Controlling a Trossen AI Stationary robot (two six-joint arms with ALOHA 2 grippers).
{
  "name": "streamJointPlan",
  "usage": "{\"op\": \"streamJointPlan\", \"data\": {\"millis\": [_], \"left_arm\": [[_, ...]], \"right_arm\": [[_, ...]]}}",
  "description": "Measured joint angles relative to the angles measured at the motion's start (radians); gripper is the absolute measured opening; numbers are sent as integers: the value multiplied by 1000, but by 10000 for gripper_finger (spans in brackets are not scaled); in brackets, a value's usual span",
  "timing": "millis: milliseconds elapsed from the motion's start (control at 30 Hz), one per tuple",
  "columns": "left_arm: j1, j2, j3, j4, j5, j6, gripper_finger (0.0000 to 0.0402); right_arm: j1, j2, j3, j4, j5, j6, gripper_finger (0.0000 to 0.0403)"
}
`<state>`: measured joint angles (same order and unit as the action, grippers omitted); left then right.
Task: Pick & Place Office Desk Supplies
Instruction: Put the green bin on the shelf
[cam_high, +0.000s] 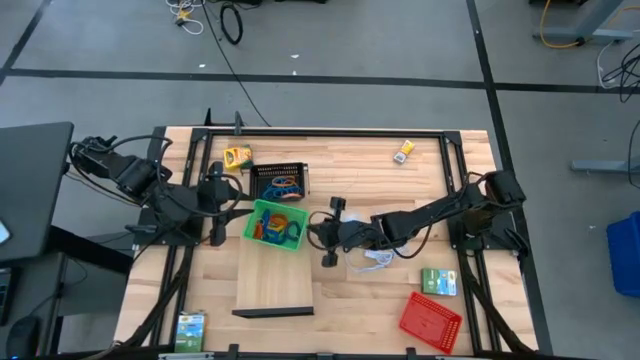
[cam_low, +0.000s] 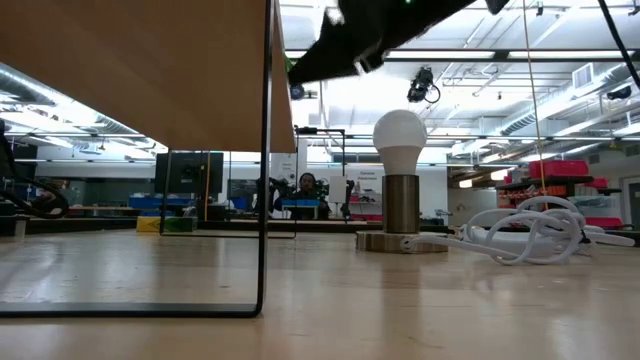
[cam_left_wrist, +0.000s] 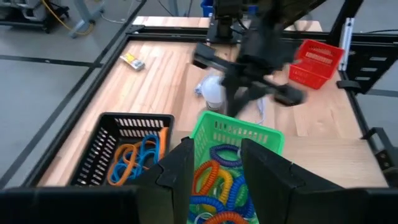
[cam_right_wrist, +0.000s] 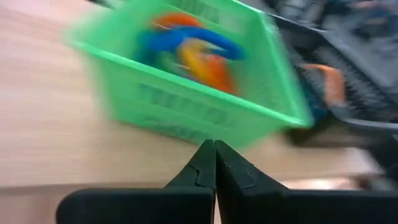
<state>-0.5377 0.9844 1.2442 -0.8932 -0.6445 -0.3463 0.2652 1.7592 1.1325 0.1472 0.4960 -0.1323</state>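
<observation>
A green mesh tray (cam_high: 275, 225) sits mid-table, holding coiled blue, orange, yellow and purple bands (cam_left_wrist: 217, 180). Behind it, a black mesh tray (cam_high: 278, 180) holds blue and orange bands (cam_left_wrist: 134, 158). My left gripper (cam_high: 220, 210) (cam_left_wrist: 214, 158) is part open above the green tray's left side. My right gripper (cam_high: 322, 238) (cam_right_wrist: 214, 149) is shut and holds nothing, just right of that tray. Loose on the table are green boxes (cam_high: 438, 282) (cam_high: 190, 328), a yellow box (cam_high: 237, 156) and a small yellow item (cam_high: 403, 152). My left gripper stands part open above the green tray, coming level from the table's left. I cannot tell whether its fingers (cam_left_wrist: 183, 168) touch the tray.
A pale wooden board (cam_high: 275, 275) stands raised on a black frame in front of the green tray. A white bulb on a stand (cam_low: 400, 170) and a coiled white cable (cam_low: 530, 235) lie under my right arm. A red mesh tray (cam_high: 430, 318) sits near the right front corner.
</observation>
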Motion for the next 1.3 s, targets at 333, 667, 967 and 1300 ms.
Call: {"op": "streamJointPlan", "data": {"millis": [333, 667, 967, 1300], "left_arm": [[-9, -1, 0, -1, -10, 21, 140], [-13, -1, 0, 6, -20, 21, 140], [-13, -1, 0, 7, -21, 25, 140], [-13, -1, 0, 8, -21, 25, 140]], "right_arm": [[95, -32, 56, -24, -303, 154, 0], [72, 71, 55, 142, -231, 186, 0], [68, 95, 55, 231, -179, 187, 0], [69, 95, 55, 237, -100, 180, 0]]}}
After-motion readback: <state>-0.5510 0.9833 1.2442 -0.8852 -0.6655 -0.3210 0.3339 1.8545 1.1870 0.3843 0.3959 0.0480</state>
